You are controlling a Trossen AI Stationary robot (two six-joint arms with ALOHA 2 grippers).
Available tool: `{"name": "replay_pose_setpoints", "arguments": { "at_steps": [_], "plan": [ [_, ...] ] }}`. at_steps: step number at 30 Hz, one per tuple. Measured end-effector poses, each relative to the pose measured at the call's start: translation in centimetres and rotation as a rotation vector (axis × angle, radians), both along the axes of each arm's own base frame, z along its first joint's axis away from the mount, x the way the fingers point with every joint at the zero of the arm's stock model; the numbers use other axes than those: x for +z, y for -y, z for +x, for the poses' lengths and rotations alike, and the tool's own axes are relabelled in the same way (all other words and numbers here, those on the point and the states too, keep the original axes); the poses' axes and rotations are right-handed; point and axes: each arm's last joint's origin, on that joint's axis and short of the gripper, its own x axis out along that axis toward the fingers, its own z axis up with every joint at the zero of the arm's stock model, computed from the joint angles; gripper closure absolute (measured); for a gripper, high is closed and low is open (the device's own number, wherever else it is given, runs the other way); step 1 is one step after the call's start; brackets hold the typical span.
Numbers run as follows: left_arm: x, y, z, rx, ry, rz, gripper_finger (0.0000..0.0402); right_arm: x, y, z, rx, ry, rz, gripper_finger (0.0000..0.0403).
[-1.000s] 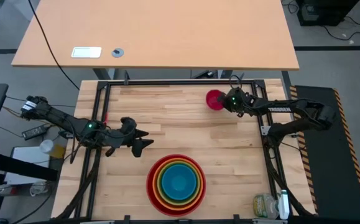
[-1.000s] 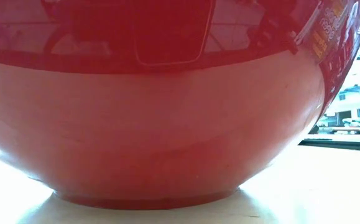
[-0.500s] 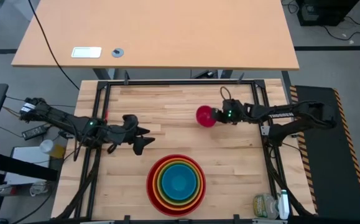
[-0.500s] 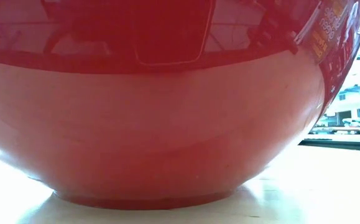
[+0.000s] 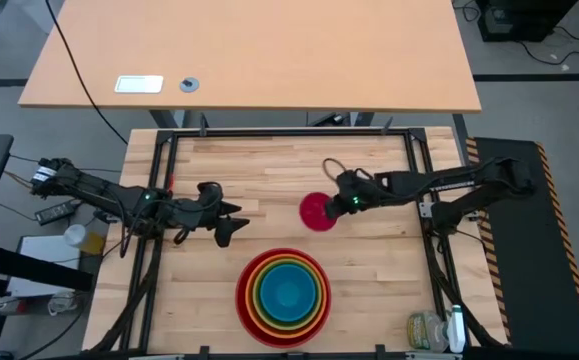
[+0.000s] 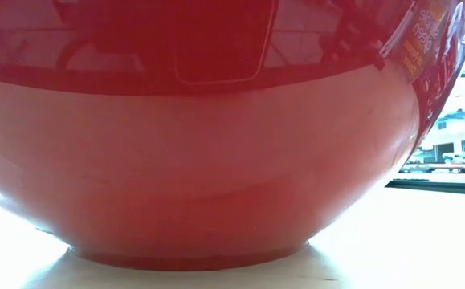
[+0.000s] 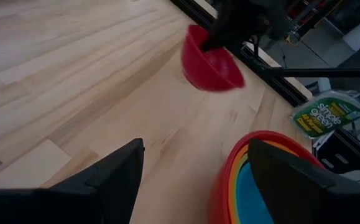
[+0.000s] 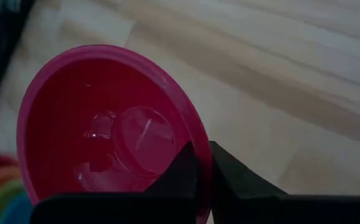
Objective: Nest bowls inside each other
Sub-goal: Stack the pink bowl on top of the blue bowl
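Observation:
The magenta pink bowl hangs above the table's middle with my right gripper shut on it; it also shows in the left wrist view. At the near edge stands the red bowl, with the orange bowl, the lime green bowl and the blue bowl nested inside it. In the low view the red bowl fills the picture. My left gripper hovers open left of the stack, holding nothing. My right gripper pinches the pink bowl's rim, one finger inside the bowl and the other outside. The fingers slant down from the table's right side. The bowl is tilted and seems clear of the table.
A black frame rail runs around the wooden table top. A green-labelled container stands at the near right corner, also seen from the left wrist. A light desk lies beyond the far edge.
My right gripper has carried the pink bowl from the far right corner toward the table's middle and near edge, closer to the nested stack, rolling its wrist so the bowl tips. The stack has stayed in place.

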Motion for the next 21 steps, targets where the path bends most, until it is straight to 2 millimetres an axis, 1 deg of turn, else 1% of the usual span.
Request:
{"name": "replay_pose_setpoints", "arguments": {
  "at_steps": [3, 7, 12, 17, 19, 21],
  "plan": [
    [0.0, 0.0, 0.0, 0.001, -0.003, -0.001, 0.0111, 1.6, -1.4, 2.1, 0.109, -0.064, -0.044, 0.0381],
    [0.0, 0.0, 0.0, 0.001, 0.0, -0.002, 0.0111, 2.8, -3.3, 5.5, 0.243, -0.153, -0.096, 0.0381],
    [-0.1, 0.0, -0.1, 0.001, -0.011, 0.0, 0.0111, 4.4, -5.5, 9.2, 0.368, -0.182, -0.146, 0.0381],
    [-0.1, 0.0, -0.1, 0.008, -0.008, -0.017, 0.0111, 6.4, -7.2, 11.3, 0.417, -0.185, -0.196, 0.0379],
    [-0.1, 0.0, -0.1, 0.01, -0.007, -0.025, 0.0111, 7.1, -8.0, 11.9, 0.471, -0.167, -0.223, 0.0378],
    [-0.1, 0.1, -0.1, 0.003, -0.007, -0.03, 0.0111, 7.2, -9.1, 12.6, 0.544, -0.156, -0.248, 0.0378]
  ]
}}
